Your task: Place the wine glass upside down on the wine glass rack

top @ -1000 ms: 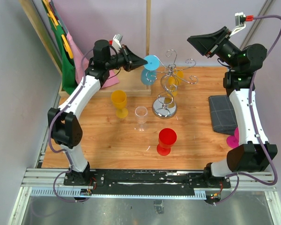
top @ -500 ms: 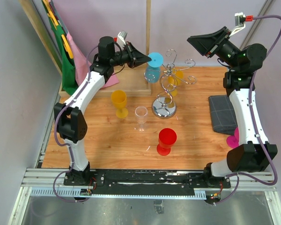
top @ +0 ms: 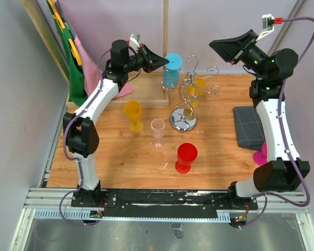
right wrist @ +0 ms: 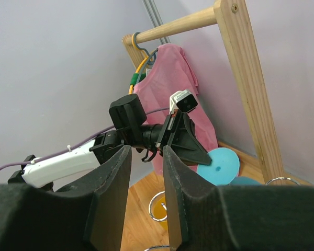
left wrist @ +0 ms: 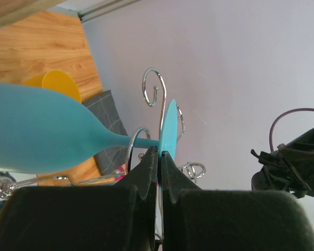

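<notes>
My left gripper (top: 165, 64) is shut on the round foot of a blue wine glass (top: 170, 76), which hangs with its bowl down and tilted. In the left wrist view the gripper (left wrist: 159, 152) pinches the foot's edge, and the bowl (left wrist: 36, 130) stretches off to the left. The chrome wine glass rack (top: 190, 94) stands just right of the glass. Its curled wires (left wrist: 156, 91) show right behind the foot, and I cannot tell whether they touch. A yellow glass (top: 198, 85) stands on the table behind the rack. My right gripper (top: 215, 46) is raised high at the back right, open (right wrist: 146, 149) and holding nothing.
A yellow glass (top: 133, 114), a clear glass (top: 157, 130) and a red glass (top: 186, 157) stand on the table in front of the rack. A grey cloth (top: 248, 125) lies at the right. A wooden clothes stand with a pink garment (top: 86, 65) fills the back left.
My left arm has carried the blue glass to the right, closer to the rack, and the bowl now hangs more directly under the foot. The right arm has not moved.
</notes>
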Available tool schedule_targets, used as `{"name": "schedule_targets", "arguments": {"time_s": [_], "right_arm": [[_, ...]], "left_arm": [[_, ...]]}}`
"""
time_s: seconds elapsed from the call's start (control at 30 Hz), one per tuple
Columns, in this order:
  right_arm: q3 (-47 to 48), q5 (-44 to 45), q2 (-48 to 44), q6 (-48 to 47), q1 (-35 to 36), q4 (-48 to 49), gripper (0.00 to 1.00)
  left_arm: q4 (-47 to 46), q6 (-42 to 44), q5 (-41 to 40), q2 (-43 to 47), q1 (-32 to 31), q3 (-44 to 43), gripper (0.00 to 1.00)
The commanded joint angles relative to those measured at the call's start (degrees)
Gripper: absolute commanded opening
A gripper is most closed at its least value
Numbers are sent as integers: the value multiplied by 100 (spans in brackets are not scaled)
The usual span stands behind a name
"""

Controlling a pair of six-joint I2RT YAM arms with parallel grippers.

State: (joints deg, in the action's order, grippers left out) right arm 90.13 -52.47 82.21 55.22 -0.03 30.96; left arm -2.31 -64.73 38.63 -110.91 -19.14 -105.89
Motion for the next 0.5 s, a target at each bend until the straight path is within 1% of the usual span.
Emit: {"name": "schedule_targets", "arguments": {"time_s": [0.0, 0.1, 0.27, 0.47], "right_arm": [[30, 17, -56, -91, -76, 103, 32], [5, 17, -64, -91, -82, 112, 32], [-14, 26, -57, -63, -76, 155, 32], [-30, 26, -26, 0, -80, 224, 32]], "left_arm": [[-309, -78, -118, -24, -2, -231, 0], [-302, -36, -186, 116, 43, -30, 0], [-576, -88, -280, 462, 189, 552, 0], [-708, -113, -221, 619, 288, 731, 0]]}}
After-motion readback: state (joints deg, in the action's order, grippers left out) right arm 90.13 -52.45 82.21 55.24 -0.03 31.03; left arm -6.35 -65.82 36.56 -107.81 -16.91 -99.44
